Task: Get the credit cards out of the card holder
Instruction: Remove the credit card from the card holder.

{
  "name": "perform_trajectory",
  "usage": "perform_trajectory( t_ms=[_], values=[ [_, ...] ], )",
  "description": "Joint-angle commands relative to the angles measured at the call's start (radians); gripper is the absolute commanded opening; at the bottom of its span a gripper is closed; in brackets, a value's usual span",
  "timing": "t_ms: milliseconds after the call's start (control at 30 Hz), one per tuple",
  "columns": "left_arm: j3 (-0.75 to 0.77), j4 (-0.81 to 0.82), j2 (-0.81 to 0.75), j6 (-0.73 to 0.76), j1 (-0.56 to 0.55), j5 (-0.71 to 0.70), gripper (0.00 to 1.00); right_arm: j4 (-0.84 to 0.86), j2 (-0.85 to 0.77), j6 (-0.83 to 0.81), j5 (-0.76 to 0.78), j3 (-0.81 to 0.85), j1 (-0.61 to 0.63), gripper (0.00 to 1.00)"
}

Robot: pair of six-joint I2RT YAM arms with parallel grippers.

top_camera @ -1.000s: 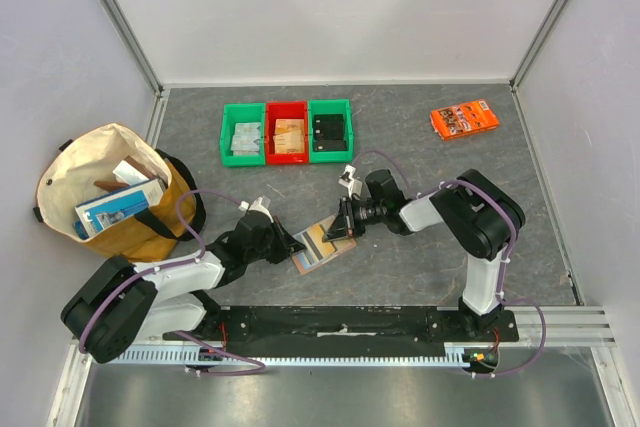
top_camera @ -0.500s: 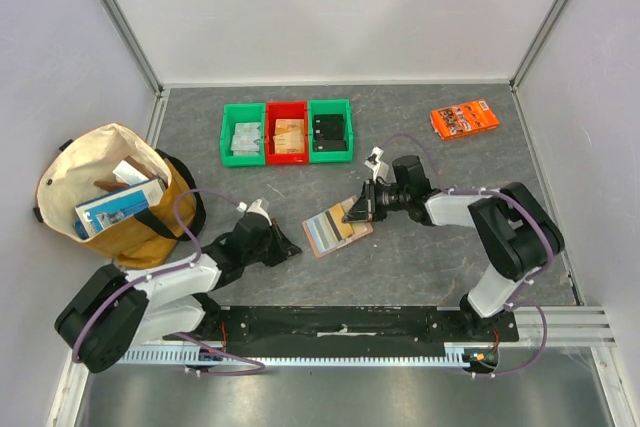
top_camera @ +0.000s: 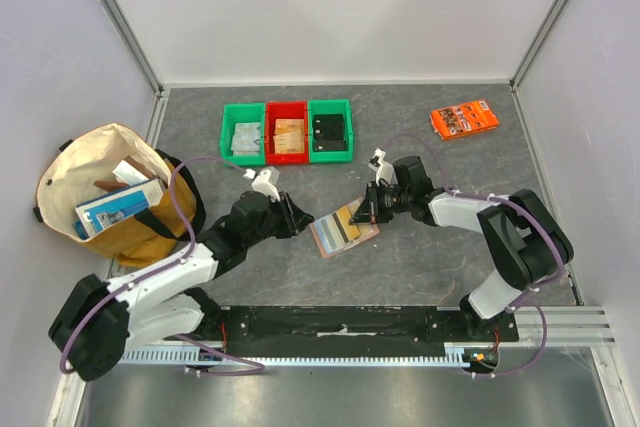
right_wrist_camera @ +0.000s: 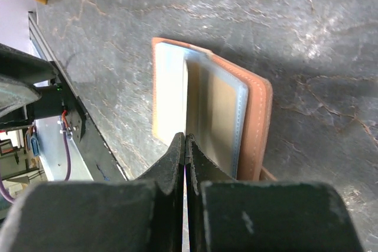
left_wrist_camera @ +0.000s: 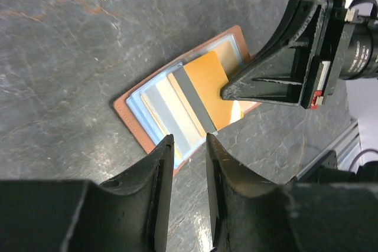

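Note:
The card holder (top_camera: 330, 243) lies open on the table between the arms, reddish-brown leather (left_wrist_camera: 121, 107) with pale panels (right_wrist_camera: 168, 98). Several credit cards (left_wrist_camera: 168, 110) fan out of it, grey, tan and bluish. An orange card with a dark stripe (left_wrist_camera: 209, 84) lies on top of them. My right gripper (top_camera: 371, 210) is shut on that card's edge, which runs edge-on from the fingertips (right_wrist_camera: 185, 140). My left gripper (top_camera: 297, 217) hovers just left of the holder, slightly open with nothing between its jaws (left_wrist_camera: 189, 141).
Three small bins stand at the back: green (top_camera: 243, 133), red (top_camera: 287, 132), green (top_camera: 330, 130), each with items inside. An orange printed packet (top_camera: 465, 118) lies at the back right. A cloth bag (top_camera: 115, 197) with boxes stands at the left wall.
My right gripper has dragged the card holder to the right and farther back. My left arm has followed toward it and its jaws have parted.

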Motion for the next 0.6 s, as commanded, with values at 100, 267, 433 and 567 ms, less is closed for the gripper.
perform_trajectory(
  t_ms=[100,267,433,567],
  values=[
    [0.118,0.176,0.270,0.061,-0.075,0.091,0.35,0.107,0.062,0.025,0.035,-0.063,0.002,0.00],
    [0.227,0.166,0.469,0.084,-0.122,0.084,0.24,0.078,0.070,-0.006,0.066,-0.060,0.002,0.00],
    [0.242,0.051,0.532,0.054,-0.127,0.028,0.08,0.026,0.033,-0.041,0.106,-0.052,0.002,0.00],
    [0.216,-0.029,0.551,0.021,-0.128,-0.007,0.02,-0.009,0.023,-0.064,0.127,-0.041,0.001,0.00]
  ],
)
